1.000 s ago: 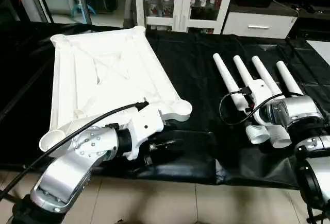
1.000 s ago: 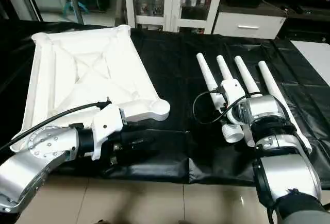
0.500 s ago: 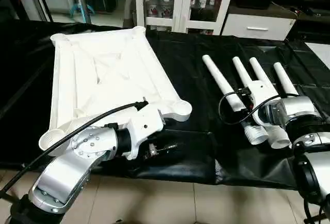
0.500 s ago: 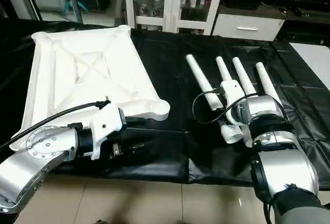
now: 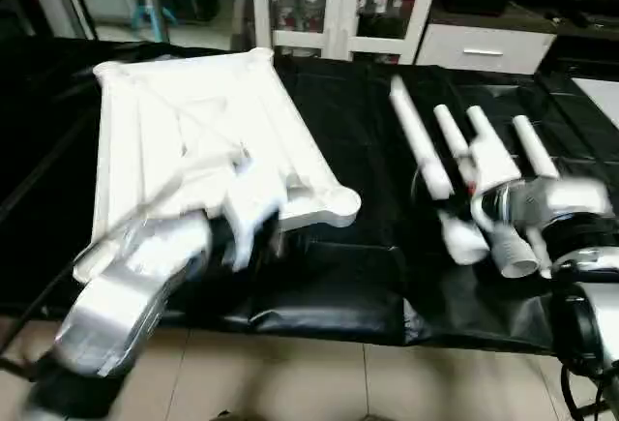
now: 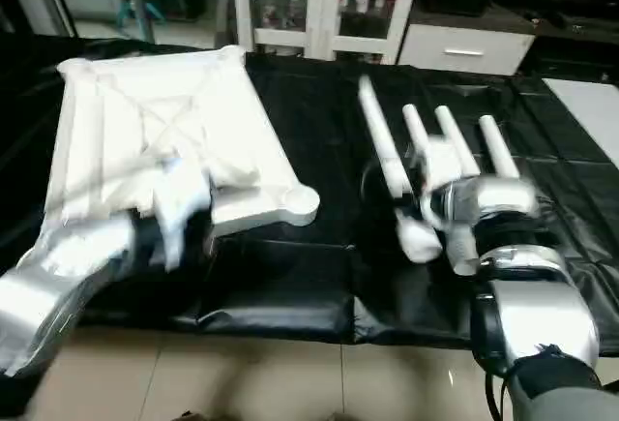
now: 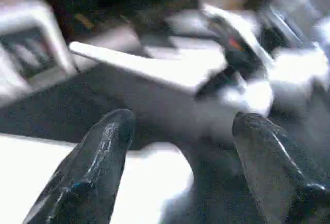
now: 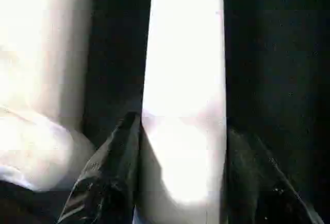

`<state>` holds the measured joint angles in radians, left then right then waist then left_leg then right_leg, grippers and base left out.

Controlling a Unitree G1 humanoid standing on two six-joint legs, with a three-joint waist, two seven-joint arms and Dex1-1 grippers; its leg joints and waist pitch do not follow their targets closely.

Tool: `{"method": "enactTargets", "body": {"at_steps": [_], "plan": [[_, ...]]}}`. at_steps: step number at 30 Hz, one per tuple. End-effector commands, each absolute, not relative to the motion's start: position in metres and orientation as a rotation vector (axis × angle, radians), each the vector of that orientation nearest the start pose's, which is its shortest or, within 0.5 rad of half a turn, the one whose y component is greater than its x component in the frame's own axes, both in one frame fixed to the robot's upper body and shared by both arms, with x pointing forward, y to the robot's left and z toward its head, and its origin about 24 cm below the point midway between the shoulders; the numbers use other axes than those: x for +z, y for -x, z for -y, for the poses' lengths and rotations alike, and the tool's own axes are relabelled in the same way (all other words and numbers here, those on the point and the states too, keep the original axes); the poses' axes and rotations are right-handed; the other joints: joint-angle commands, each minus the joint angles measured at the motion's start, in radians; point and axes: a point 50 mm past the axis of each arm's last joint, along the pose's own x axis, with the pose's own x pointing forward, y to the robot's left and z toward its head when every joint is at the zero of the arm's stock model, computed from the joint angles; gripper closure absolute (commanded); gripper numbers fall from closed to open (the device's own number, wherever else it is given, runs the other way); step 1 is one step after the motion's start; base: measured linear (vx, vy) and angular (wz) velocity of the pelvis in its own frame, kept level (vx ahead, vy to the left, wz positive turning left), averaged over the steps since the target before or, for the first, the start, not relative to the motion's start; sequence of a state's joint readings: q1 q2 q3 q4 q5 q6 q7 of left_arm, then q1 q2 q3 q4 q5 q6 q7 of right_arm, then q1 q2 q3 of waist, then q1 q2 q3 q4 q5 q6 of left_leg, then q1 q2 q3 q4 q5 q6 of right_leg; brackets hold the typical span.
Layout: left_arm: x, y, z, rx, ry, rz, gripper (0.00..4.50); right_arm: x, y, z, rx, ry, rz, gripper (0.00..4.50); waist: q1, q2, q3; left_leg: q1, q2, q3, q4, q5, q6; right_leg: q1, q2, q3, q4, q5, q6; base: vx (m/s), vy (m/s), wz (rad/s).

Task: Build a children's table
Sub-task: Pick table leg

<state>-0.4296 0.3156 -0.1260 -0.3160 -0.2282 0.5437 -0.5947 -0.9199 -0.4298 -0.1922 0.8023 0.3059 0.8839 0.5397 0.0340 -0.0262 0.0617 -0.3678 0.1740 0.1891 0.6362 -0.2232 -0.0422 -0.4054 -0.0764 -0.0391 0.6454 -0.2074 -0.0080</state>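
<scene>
Your right gripper (image 8: 180,172) has its fingers clamped either side of one white tube leg (image 6: 383,165), lifting it off the row on the black-covered counter (image 6: 319,131); three more legs lie just beside it. Your left gripper (image 7: 180,157) is spread wide and empty, near the tabletop's (image 6: 145,121) near corner socket (image 6: 298,203). I'd call this leg number one in hand. Next, swing the open end across to that socket and line it up before pushing.

Left forearm (image 5: 145,276) motion-blurred, covers tabletop (image 5: 193,131) near edge; tabletop's near-left corner socket still visible left of it.
</scene>
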Motion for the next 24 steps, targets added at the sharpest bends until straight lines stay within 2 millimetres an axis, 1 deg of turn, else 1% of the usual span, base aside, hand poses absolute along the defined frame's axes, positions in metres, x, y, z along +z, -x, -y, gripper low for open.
{"method": "enactTargets", "body": {"at_steps": [1,2,3,4,5,6,7,8,9,10,12,14,15,19,20,21,22,23,24], "plan": [[0.174,-0.291,-0.109,-0.782,-0.158,0.121,1.01,0.142,-0.373,0.213,0.451,-0.393,-0.491,2.65,0.005,-0.011,-0.075,0.007,0.048,-0.01,-0.069,-0.004,0.05,0.065,-0.055,0.045,-0.059,0.064,-0.304,0.0,0.0,0.0],[0.178,-0.293,-0.108,-0.761,-0.128,0.136,1.01,0.147,-0.37,0.21,0.49,-0.403,-0.44,2.65,0.005,-0.011,-0.078,0.008,0.049,-0.011,-0.068,0.008,0.06,0.062,-0.057,0.044,-0.057,0.07,-0.307,0.0,0.0,0.0],[0.181,-0.294,-0.108,-0.747,-0.106,0.147,1.01,0.151,-0.367,0.208,0.518,-0.409,-0.403,2.66,0.006,-0.012,-0.075,0.005,0.048,-0.01,-0.068,0.004,0.065,0.062,-0.057,0.044,-0.06,0.064,-0.304,0.0,0.0,0.0],[0.184,-0.295,-0.108,-0.732,-0.082,0.158,1.01,0.157,-0.361,0.204,0.568,-0.407,-0.332,2.66,0.007,-0.029,-0.077,0.006,0.05,-0.01,-0.068,0.007,0.072,0.062,-0.059,0.043,-0.062,0.046,-0.298,0.0,0.0,0.0],[0.184,-0.295,-0.108,-0.731,-0.08,0.159,1.01,0.157,-0.361,0.204,0.574,-0.407,-0.327,2.66,0.013,-0.024,-0.075,0.005,0.05,-0.011,-0.07,0.012,0.073,0.064,-0.061,0.044,-0.061,0.039,-0.29,0.0,0.0,0.0],[0.185,-0.296,-0.108,-0.724,-0.068,0.163,1.01,0.161,-0.355,0.2,0.619,-0.411,-0.278,2.66,0.014,-0.017,-0.073,0.009,0.052,-0.011,-0.072,0.013,0.07,0.057,-0.06,0.043,-0.065,0.019,-0.283,0.0,0.0,0.0],[0.186,-0.297,-0.107,-0.718,-0.063,0.167,1.01,0.165,-0.348,0.196,0.676,-0.423,-0.233,2.66,0.013,-0.012,-0.074,0.01,0.053,-0.013,-0.072,0.003,0.064,0.055,-0.059,0.042,-0.064,0.003,-0.282,0.0,0.0,0.0],[0.187,-0.297,-0.107,-0.72,-0.062,0.168,1.01,0.166,-0.34,0.191,0.737,-0.439,-0.205,2.66,0.014,-0.014,-0.072,0.013,0.054,-0.011,-0.074,-0.007,0.061,0.054,-0.058,0.042,-0.069,-0.006,-0.275,0.0,0.0,0.0],[0.187,-0.298,-0.106,-0.721,-0.059,0.168,1.01,0.166,-0.329,0.187,0.81,-0.467,-0.182,2.66,0.014,-0.009,-0.073,0.013,0.054,-0.014,-0.075,-0.021,0.055,0.055,-0.057,0.042,-0.068,-0.014,-0.268,0.0,0.0,0.0],[0.187,-0.298,-0.106,-0.721,-0.058,0.168,1.01,0.166,-0.329,0.186,0.812,-0.467,-0.182,2.66,0.014,-0.012,-0.072,0.013,0.054,-0.015,-0.077,-0.024,0.052,0.055,-0.056,0.043,-0.069,-0.014,-0.26,0.0,0.0,0.0],[0.187,-0.301,-0.105,-0.713,-0.056,0.165,1.01,0.166,-0.32,0.184,0.864,-0.539,-0.144,2.66,0.013,-0.013,-0.071,0.012,0.053,-0.015,-0.078,-0.027,0.044,0.053,-0.057,0.042,-0.071,-0.029,-0.259,0.0,0.0,0.0],[0.187,-0.302,-0.105,-0.711,-0.059,0.163,1.01,0.166,-0.317,0.183,0.879,-0.57,-0.137,2.66,0.014,-0.012,-0.07,0.013,0.052,-0.015,-0.079,-0.041,0.034,0.052,-0.058,0.043,-0.074,-0.055,-0.253,0.0,0.0,0.0],[0.188,-0.302,-0.104,-0.713,-0.062,0.164,1.01,0.166,-0.314,0.182,0.891,-0.596,-0.131,2.66,0.012,-0.007,-0.069,0.014,0.05,-0.016,-0.08,-0.052,0.021,0.051,-0.056,0.043,-0.077,-0.07,-0.245,0.0,0.0,0.0],[0.19,-0.302,-0.102,-0.715,-0.058,0.169,1.01,0.163,-0.308,0.179,0.901,-0.611,-0.14,2.66,0.013,-0.008,-0.069,0.012,0.05,-0.017,-0.081,-0.042,0.009,0.052,-0.057,0.043,-0.077,-0.063,-0.237,0.0,0.0,0.0],[0.19,-0.302,-0.102,-0.715,-0.058,0.17,1.01,0.163,-0.308,0.179,0.901,-0.612,-0.141,2.66,0.012,-0.015,-0.07,0.011,0.05,-0.016,-0.081,-0.037,0.011,0.053,-0.056,0.043,-0.077,-0.058,-0.235,0.0,0.0,0.0],[0.191,-0.303,-0.101,-0.715,-0.056,0.173,1.01,0.162,-0.306,0.177,0.913,-0.62,-0.153,2.66,0.013,-0.012,-0.07,0.01,0.049,-0.017,-0.081,-0.029,0.011,0.053,-0.057,0.042,-0.075,-0.057,-0.236,0.0,0.0,0.0],[0.191,-0.303,-0.1,-0.715,-0.056,0.174,1.01,0.162,-0.306,0.177,0.919,-0.624,-0.157,2.66,0.012,-0.014,-0.069,0.01,0.049,-0.017,-0.081,-0.031,0.009,0.053,-0.058,0.042,-0.077,-0.068,-0.234,0.0,0.0,0.0],[0.191,-0.303,-0.1,-0.715,-0.056,0.174,1.01,0.162,-0.306,0.177,0.919,-0.624,-0.157,2.66,0.012,-0.014,-0.069,0.01,0.049,-0.017,-0.081,-0.031,0.009,0.053,-0.058,0.042,-0.077,-0.068,-0.234,0.0,0.0,0.0],[0.192,-0.303,-0.1,-0.713,-0.056,0.178,1.01,0.163,-0.303,0.174,0.937,-0.622,-0.162,2.66,0.012,-0.018,-0.069,0.01,0.049,-0.016,-0.081,-0.038,0.009,0.052,-0.059,0.043,-0.079,-0.084,-0.229,0.0,0.0,0.0]]}}
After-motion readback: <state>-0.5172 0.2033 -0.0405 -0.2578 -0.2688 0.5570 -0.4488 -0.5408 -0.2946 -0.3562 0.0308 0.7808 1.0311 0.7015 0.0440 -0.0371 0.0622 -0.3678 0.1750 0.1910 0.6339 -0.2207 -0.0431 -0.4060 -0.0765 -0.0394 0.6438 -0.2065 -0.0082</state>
